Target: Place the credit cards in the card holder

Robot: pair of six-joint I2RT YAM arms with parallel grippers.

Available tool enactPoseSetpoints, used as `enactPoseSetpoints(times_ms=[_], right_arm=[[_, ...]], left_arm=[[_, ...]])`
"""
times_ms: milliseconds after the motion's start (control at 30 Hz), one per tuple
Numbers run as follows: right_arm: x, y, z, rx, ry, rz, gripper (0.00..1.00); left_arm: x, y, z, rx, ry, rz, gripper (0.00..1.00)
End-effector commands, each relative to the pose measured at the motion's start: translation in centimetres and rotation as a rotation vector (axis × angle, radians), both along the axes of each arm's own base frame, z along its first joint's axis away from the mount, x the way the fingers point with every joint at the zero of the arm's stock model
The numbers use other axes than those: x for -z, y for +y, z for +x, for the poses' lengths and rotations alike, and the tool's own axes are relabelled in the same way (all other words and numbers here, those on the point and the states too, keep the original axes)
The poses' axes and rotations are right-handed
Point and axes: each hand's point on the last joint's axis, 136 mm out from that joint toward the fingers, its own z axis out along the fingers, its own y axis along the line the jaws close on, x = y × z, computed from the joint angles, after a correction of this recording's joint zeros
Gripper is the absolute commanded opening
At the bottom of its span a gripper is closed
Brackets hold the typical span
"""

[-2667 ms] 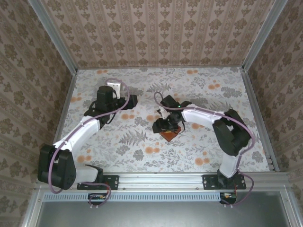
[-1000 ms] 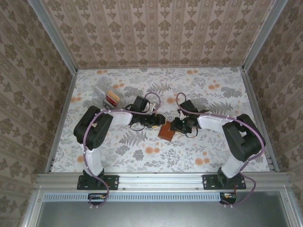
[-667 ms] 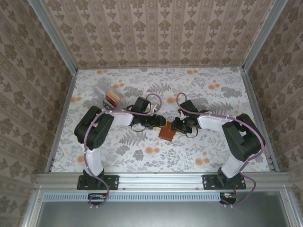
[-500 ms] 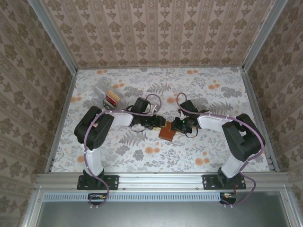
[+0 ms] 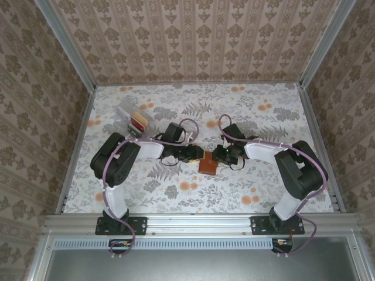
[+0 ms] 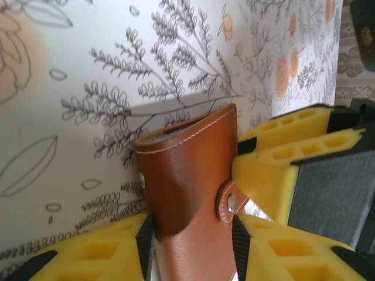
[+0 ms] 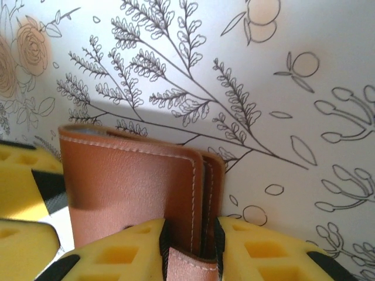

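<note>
The brown leather card holder (image 5: 207, 164) stands folded on the floral table (image 5: 176, 193) at mid-centre, with both grippers at it. My left gripper (image 5: 195, 154) comes in from the left. In the left wrist view its pads are on either side of the card holder (image 6: 187, 170), just below the snap tab (image 6: 229, 202), so the left gripper (image 6: 190, 234) is part open around it. My right gripper (image 5: 219, 154) comes from the right. The right gripper (image 7: 189, 234) is shut on the card holder's (image 7: 129, 181) folded edge. A red-orange credit card (image 5: 139, 122) stands at the back left.
A clear stand (image 5: 125, 113) holds the cards near the back left corner. Patterned walls enclose the table on three sides. The arms' bases sit on the metal rail (image 5: 199, 223) at the near edge.
My left gripper has slid right onto the card holder and its jaws have narrowed around it. The right gripper has closed on the card holder, moving a little.
</note>
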Motion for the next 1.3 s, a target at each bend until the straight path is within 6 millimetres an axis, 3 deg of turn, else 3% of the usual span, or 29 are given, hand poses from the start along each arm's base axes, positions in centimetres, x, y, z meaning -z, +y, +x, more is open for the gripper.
enactPoseSetpoints(times_ms=[0,133,333,433,700,1167,1267], right_arm=[[1.1,0.1,-0.3,0.004,0.015,0.006,0.29],[0.8,0.5,-0.2,-0.001,0.013,0.023,0.28],[0.7,0.9,-0.1,-0.004,0.015,0.055,0.29],[0.6,1.3,-0.1,-0.001,0.018,0.085,0.29],[0.1,1.4,0.2,0.003,0.005,0.120,0.29],[-0.7,1.2,0.5,0.013,-0.009,0.125,0.31],[-1.2,1.0,0.6,0.013,-0.020,0.110,0.32]], left_arm=[[-1.1,-0.5,-1.9,0.049,0.024,-0.027,0.34],[-2.1,-1.1,-1.5,0.031,0.009,-0.084,0.29],[-3.4,-1.6,-0.9,0.005,-0.012,-0.140,0.42],[-3.6,-1.9,-0.5,-0.019,-0.007,-0.169,0.43],[-3.6,-2.1,-0.4,-0.029,0.002,-0.189,0.35],[-4.8,-1.6,-0.2,-0.024,-0.057,-0.154,0.01],[-4.8,-1.4,-0.1,-0.030,-0.064,-0.147,0.00]])
